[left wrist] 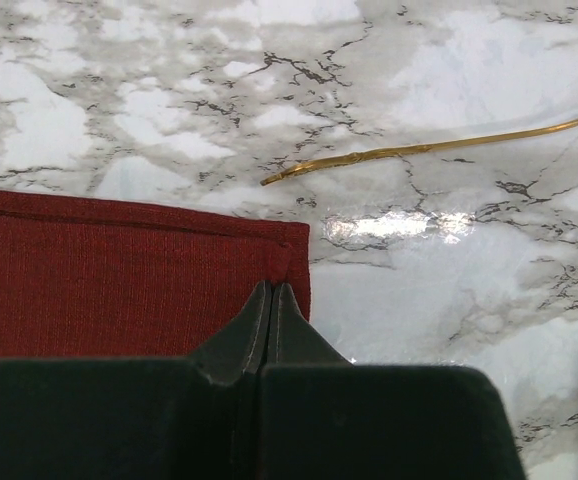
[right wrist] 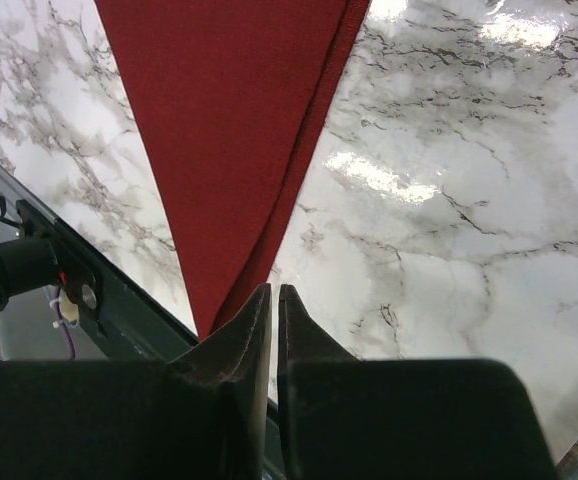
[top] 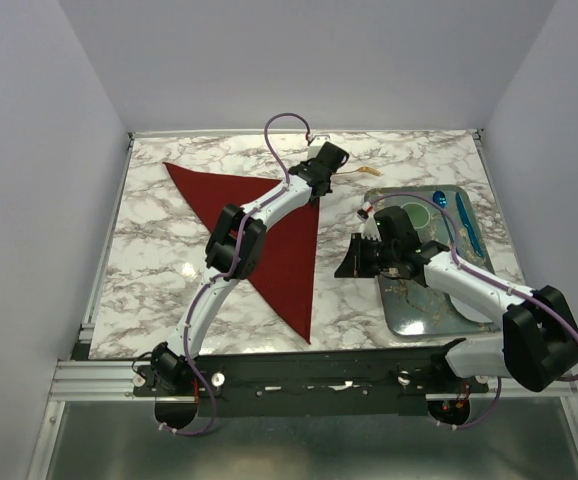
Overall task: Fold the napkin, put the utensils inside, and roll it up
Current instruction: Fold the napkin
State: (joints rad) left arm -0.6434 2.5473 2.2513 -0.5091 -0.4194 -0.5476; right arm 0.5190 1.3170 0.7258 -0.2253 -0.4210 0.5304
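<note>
Top external gives you the napkin (top: 287,255) lying flat on the marble table (top: 154,250) as a dark red triangle, with one point towards the far left, one towards the near edge, and the third hidden under your left arm. Your left tool (top: 326,162) is reaching across the cloth to that far right corner. A slim gold utensil (top: 365,172) lies on the bare marble just beyond the corner, apart from the cloth. Your right tool (top: 353,262) sits to the right of the napkin, beside a metal tray (top: 419,312) that holds a blue piece (top: 467,226).

Left wrist shows you the tool closed, its dark fingertips (left wrist: 259,305) pressed together with no gap, meeting right on the hemmed corner of the napkin. You cannot tell from here whether any cloth is pinched between them. The gold utensil runs across the marble past the corner, its near end close to the hem but not touching it.

Right wrist shows you the other tool all but closed, with only a thin slit between its fingers (right wrist: 252,320) and nothing in it. It is above the marble, and the napkin's near point tapers down towards the fingertips by the table's front rail (right wrist: 99,300)
</note>
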